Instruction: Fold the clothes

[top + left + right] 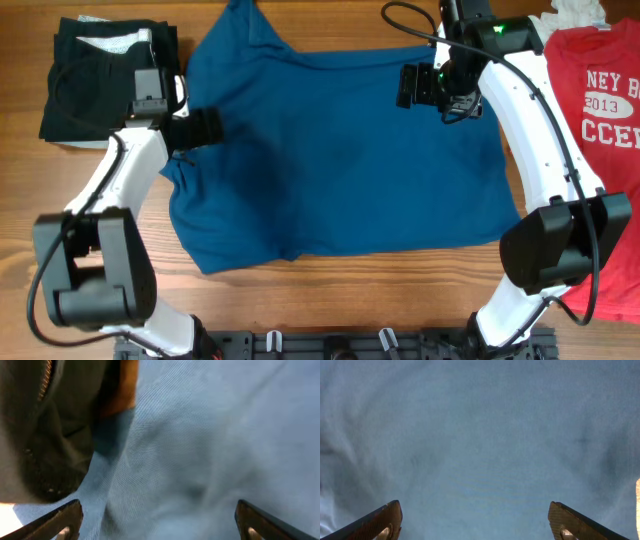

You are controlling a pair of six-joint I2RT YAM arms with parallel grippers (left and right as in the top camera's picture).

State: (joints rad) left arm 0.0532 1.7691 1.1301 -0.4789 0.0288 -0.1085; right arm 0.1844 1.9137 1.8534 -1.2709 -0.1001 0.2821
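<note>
- Overhead: 4 garments lie on the worktop [350,290].
  - 1 blue shirt [340,150] is spread flat across the middle.
  - 1 black garment [100,70] lies folded at the far left.
  - 1 red T-shirt [600,110] with white lettering lies at the right edge.
  - 1 white piece [575,12] sits just behind the red T-shirt.
  - There are 2 tools. The left tool [205,128] is over the shirt's left edge and the right tool [408,85] over its far right part.
- Left wrist: the left tool [160,525] stands wide and clamps nothing. Blue shirt [210,435] lies below it, with the black garment [45,425] and a strip of worktop [122,390] beside.
- Right wrist: the right tool [475,525] stands wide and holds nothing. Blue shirt [480,435] fills the view.
</note>
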